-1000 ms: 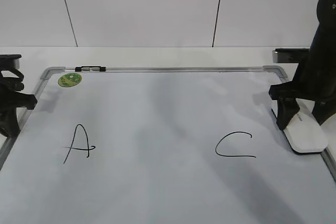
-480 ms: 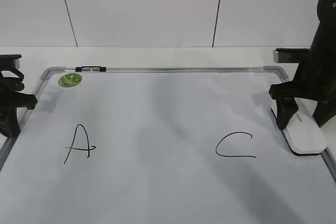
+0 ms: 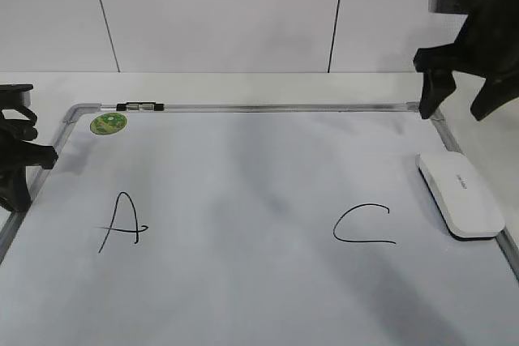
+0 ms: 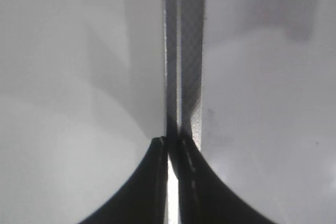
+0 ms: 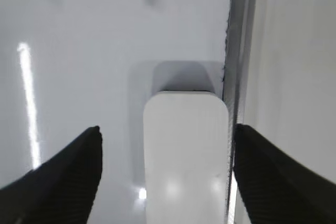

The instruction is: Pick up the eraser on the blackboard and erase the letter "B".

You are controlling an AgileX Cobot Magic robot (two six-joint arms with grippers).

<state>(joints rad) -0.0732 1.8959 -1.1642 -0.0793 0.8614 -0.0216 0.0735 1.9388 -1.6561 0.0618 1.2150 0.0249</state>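
The white eraser (image 3: 460, 194) lies flat on the blackboard (image 3: 243, 200) by its right frame, right of the black "C" (image 3: 362, 224). It also shows in the right wrist view (image 5: 186, 150), below and between the spread fingers. My right gripper (image 3: 458, 95) is open, empty and raised above the eraser near the board's far right corner. My left gripper (image 3: 15, 176) is shut and empty at the board's left frame (image 4: 184, 51). A black "A" (image 3: 120, 222) stands at the left. No letter "B" shows between "A" and "C".
A round green sticker (image 3: 107, 124) and a small black-and-clear marker (image 3: 139, 107) sit at the board's far left edge. The silver frame (image 5: 239, 51) runs right next to the eraser. A white wall stands behind the table.
My right gripper has let go of the eraser and risen well above it. The eraser now lies uncovered on the board. The left arm has not moved.
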